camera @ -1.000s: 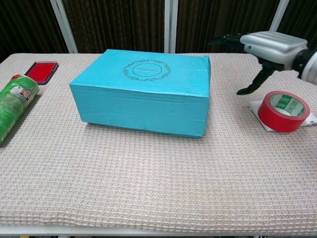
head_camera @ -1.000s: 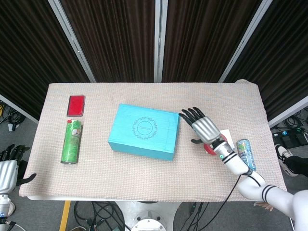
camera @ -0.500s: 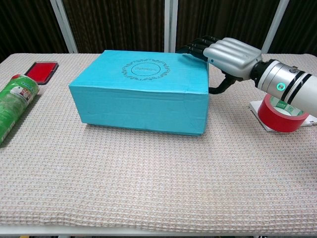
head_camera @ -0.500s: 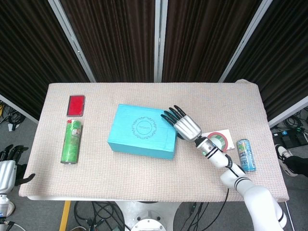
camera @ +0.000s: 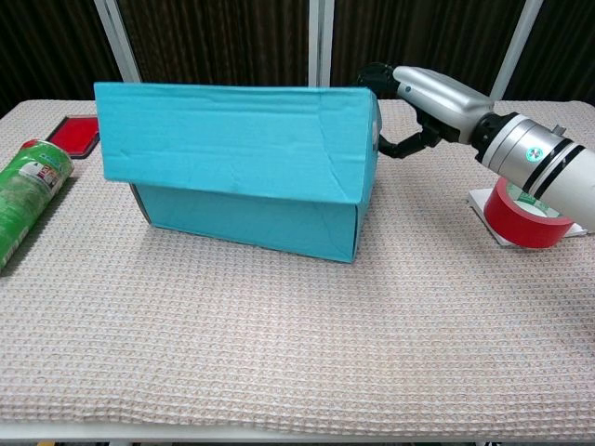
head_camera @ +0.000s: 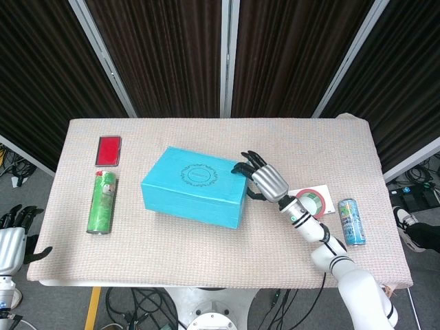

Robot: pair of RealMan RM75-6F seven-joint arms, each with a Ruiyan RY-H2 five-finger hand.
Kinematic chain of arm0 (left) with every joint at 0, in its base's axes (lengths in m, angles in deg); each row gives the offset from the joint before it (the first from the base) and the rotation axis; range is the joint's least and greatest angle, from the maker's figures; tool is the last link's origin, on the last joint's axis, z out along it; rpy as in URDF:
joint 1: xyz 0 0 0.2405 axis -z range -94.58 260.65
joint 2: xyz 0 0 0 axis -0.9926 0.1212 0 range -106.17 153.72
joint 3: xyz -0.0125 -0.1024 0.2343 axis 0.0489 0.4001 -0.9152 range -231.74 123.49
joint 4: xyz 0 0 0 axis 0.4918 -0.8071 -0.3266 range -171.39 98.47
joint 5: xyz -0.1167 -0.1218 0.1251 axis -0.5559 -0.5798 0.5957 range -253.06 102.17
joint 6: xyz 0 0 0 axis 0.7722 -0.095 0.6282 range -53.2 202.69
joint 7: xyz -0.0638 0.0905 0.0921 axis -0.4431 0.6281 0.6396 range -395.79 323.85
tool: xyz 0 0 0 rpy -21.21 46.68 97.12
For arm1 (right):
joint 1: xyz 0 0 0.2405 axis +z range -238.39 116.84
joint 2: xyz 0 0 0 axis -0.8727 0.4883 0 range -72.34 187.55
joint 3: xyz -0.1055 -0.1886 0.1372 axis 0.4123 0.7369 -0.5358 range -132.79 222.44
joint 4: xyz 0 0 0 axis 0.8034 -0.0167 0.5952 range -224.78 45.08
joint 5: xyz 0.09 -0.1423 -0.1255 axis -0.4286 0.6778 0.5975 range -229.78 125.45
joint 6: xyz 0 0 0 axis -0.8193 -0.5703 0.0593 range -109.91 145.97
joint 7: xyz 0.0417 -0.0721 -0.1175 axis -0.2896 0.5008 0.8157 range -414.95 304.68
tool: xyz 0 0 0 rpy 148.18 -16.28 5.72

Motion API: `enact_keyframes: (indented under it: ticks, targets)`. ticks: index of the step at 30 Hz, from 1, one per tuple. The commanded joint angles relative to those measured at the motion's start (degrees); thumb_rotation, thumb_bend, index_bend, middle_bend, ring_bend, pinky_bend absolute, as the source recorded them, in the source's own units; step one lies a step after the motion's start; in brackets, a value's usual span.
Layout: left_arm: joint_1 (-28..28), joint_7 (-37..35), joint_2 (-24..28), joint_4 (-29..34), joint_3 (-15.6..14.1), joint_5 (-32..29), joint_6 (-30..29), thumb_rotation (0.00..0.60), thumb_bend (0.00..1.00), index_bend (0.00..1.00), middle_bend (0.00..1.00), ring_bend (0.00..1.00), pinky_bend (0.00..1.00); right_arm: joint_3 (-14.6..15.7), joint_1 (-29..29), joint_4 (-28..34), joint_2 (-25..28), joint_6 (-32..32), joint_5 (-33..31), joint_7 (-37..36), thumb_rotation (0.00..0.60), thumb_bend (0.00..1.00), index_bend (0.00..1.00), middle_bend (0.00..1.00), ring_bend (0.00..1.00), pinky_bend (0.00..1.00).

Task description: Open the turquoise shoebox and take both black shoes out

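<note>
Presently we log: turquoise shoebox (head_camera: 192, 185) mid-table, long axis left-right, lid (camera: 232, 137) tilted up. Right hand (head_camera: 265, 180) pinches the lid's right end (shoes unseen). Left hand (head_camera: 15, 242), fingers apart and empty, hangs well apart off the table's left edge.

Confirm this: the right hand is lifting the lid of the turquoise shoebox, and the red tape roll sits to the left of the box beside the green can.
Not quite. The right hand is lifting the turquoise shoebox lid, but the red tape roll sits right of the box, as the chest view shows; the green can lies left.
</note>
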Motion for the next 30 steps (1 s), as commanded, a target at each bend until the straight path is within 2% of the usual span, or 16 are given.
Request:
enact_keyframes:
  ticks: [1,6,10,15,17,18,20,22,24,27,30]
  targets:
    - [-0.1,0.0,0.1,0.1,0.0,0.0,-0.1,0.600,0.02,0.22,0.16,0.08,0.17,-5.0,0.6,11.1,4.3,-7.5,-7.2,-13.7,0.600,0.62,0.40,0.36,0.00,0.00]
    - [-0.2,-0.1,0.1,0.2,-0.1,0.2,-0.3,0.600,0.02,0.22,0.16,0.08,0.17,-9.5,1.3,26.8,12.2,-18.8,-14.5,-25.1,0.600,0.59,0.38,0.36,0.00,0.00]
    - [-0.3,-0.2,0.1,0.1,-0.3,0.4,-0.4,0.600,0.02,0.22,0.16,0.08,0.17,-14.4,1.5,35.6,16.3,-27.3,-22.4,-29.7,0.600,0.58,0.30,0.34,0.00,0.00]
    - [-0.4,-0.5,0.1,0.0,-0.3,0.5,-0.6,0.600,0.02,0.22,0.16,0.08,0.17,-18.6,2.4,39.0,18.2,-34.5,-29.3,-30.6,0.600,0.51,0.20,0.27,0.00,0.00]
    - [-0.5,-0.5,0.1,-0.1,-0.3,0.4,-0.6,0.600,0.02,0.22,0.16,0.08,0.17,-20.1,2.9,38.5,17.7,-35.7,-32.1,-28.3,0.600,0.45,0.10,0.20,0.00,0.00]
    - [-0.5,-0.6,0.1,-0.1,-0.4,0.4,-0.6,0.600,0.02,0.22,0.16,0.08,0.17,-20.8,3.1,38.3,17.3,-35.4,-33.6,-27.0,0.600,0.41,0.04,0.12,0.00,0.00]
    - [-0.5,-0.7,0.1,-0.1,-0.4,0.5,-0.5,0.600,0.02,0.22,0.16,0.08,0.17,-22.6,3.5,37.3,15.8,-33.2,-37.2,-22.7,0.600,0.30,0.00,0.02,0.00,0.00]
    - [-0.6,-0.8,0.1,-0.2,-0.4,0.5,-0.7,0.600,0.02,0.22,0.16,0.08,0.17,-24.0,3.8,36.2,14.2,-29.3,-40.6,-17.0,0.600,0.17,0.00,0.00,0.00,0.00]
    - [-0.7,-1.1,0.1,-0.3,-0.4,0.6,-0.8,0.600,0.02,0.22,0.16,0.08,0.17,-25.5,4.1,35.1,11.9,-22.8,-44.2,-8.9,0.600,0.09,0.00,0.00,0.00,0.00]
    - [-0.7,-1.2,0.0,-0.4,-0.4,0.6,-0.8,0.600,0.02,0.22,0.16,0.08,0.17,-26.5,4.2,34.2,9.1,-11.8,-45.5,2.4,0.600,0.05,0.00,0.00,0.00,0.00]
    - [-0.6,-1.2,0.0,-0.5,-0.5,0.7,-0.5,0.600,0.02,0.22,0.16,0.08,0.17,-23.3,3.2,34.0,8.9,-3.2,-38.7,8.0,0.600,0.05,0.00,0.00,0.00,0.00]
